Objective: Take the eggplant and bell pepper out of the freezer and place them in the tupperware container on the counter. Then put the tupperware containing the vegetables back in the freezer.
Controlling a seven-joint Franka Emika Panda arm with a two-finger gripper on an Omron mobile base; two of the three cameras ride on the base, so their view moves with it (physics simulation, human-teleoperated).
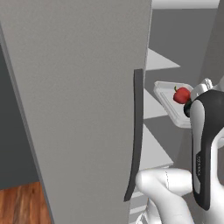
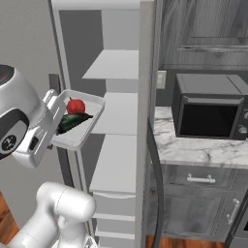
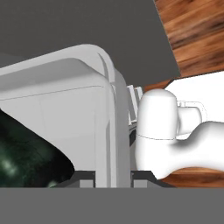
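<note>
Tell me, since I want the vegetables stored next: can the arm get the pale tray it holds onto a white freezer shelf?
Probably yes. The pale grey-white rectangular tray, carrying the red bell pepper and dark eggplant, is held beside the open freezer's white shelves, with nothing visible between them.

The bell pepper (image 2: 75,105) is bright red; the eggplant (image 2: 72,121) beside it is near-black with a green tinge — both in the pale grey-white tupperware container (image 2: 94,112). The freezer (image 1: 78,109) door is flat light grey, its handle dark, shelves white. The bench (image 2: 193,150) — white marble, grey-veined.
</note>
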